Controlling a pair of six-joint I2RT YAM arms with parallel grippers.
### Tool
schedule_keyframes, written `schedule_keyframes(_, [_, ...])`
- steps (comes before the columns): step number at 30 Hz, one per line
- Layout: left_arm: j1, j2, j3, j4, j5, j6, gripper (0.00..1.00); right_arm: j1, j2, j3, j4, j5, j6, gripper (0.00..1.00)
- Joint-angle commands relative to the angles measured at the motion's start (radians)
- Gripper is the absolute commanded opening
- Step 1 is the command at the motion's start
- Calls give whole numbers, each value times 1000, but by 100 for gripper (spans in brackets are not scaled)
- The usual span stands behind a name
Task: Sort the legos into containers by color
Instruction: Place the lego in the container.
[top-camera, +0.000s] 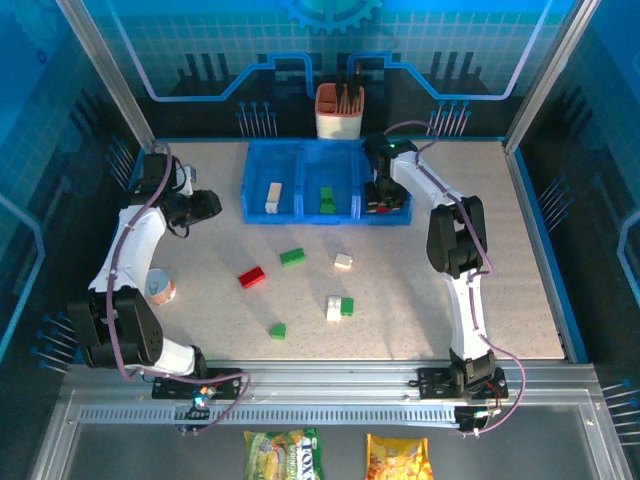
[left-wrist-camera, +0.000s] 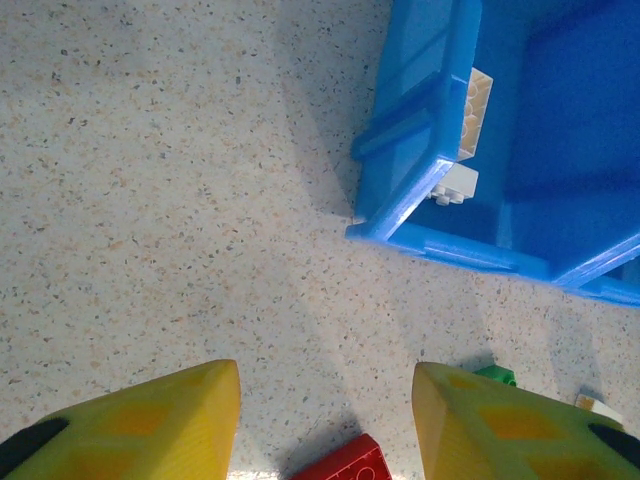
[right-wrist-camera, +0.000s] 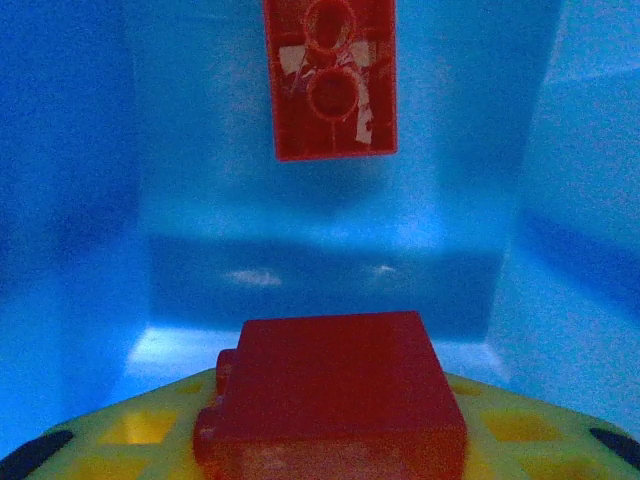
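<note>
The orange-and-white holder cup (top-camera: 340, 112) stands just behind the blue tray (top-camera: 300, 150). A small round object (top-camera: 160, 290), which I cannot identify, sits on the table close against my left arm. Two snack packets (top-camera: 285, 455) lie past the near rail, well apart from the work.

The left gripper (top-camera: 205, 205) hangs just left of the tray's near-left corner. Its yellow fingers (left-wrist-camera: 150, 420) are spread with bare table between them, gripping nothing.

The tray's left compartment holds a cream brick (top-camera: 273, 197) and a white one, and the middle one a green brick (top-camera: 326, 199). My right gripper (top-camera: 379, 202) is down inside the right compartment, its fingers (right-wrist-camera: 130, 440) part open around a red brick (right-wrist-camera: 335, 395). A second red brick (right-wrist-camera: 330, 80) lies underside-up on the compartment floor ahead.

Loose on the table in front of the tray are a red brick (top-camera: 251, 277), a green one (top-camera: 292, 257), a cream one (top-camera: 343, 262), a cream-and-green pair (top-camera: 340, 307) touching each other, and a small green brick (top-camera: 277, 330) nearest me.

The compartment walls stand close on both sides of the right gripper. The table right of the tray and along the right arm is open, with raised blue edging at the sides.
</note>
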Motion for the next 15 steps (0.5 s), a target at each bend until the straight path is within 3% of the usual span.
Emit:
schedule_keyframes(1, [-17,19,-3,-12,0,10,50,-15,15,-10,10,-18,8,50])
schedule_keyframes(15, [-125,32,99,-137,17,8,52,-18,5,-151,88,-61,11,54])
